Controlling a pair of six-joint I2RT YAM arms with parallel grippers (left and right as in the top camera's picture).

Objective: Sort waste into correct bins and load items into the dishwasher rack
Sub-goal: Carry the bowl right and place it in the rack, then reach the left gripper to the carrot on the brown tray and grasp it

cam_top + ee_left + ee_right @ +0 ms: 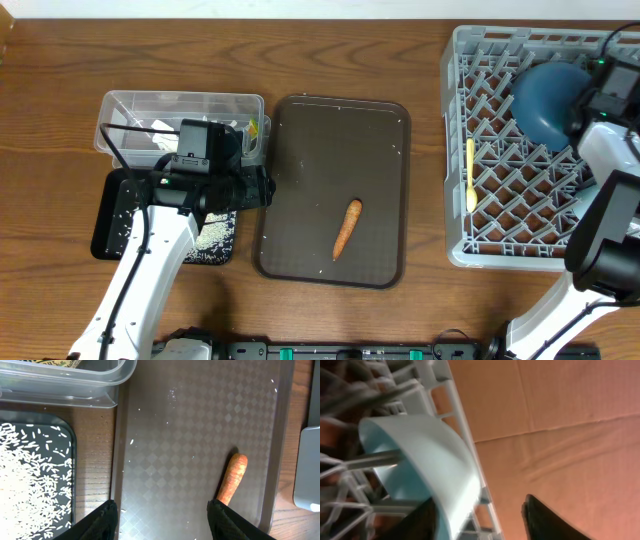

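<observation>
**Hanging open over the desk: both grippers released, the carrot alone on the brown tray**

Standing by the desk [50, 80], I saw the left gripper [162, 522] hovering over the near left part of the brown serving tray [300, 150]. Its two fingers were wide apart and nothing was between them. The short orange carrot [347, 228] lay on this tray, slightly tilted, well below and to the right of that gripper; they did not touch. A few white grains were scattered on the tray.

Left of the brown tray lay the black tray [108, 220], which carried many loose rice grains [30, 490]. Behind it was the clear tub [130, 105], holding crumpled paper scraps [150, 130] and a small yellow-green wrapper [253, 127] at its right end.

At the right side of the desk stood the grey dishwasher rack [460, 60]. The dark blue plate [545, 100] was in its far part, and the pale yellow spoon [470, 175] lay along its left side. The right gripper [480, 520] was at the rack with its fingers apart, gripping nothing. The light blue cup [425, 455] rested among the pegs, just beside one finger.
</observation>
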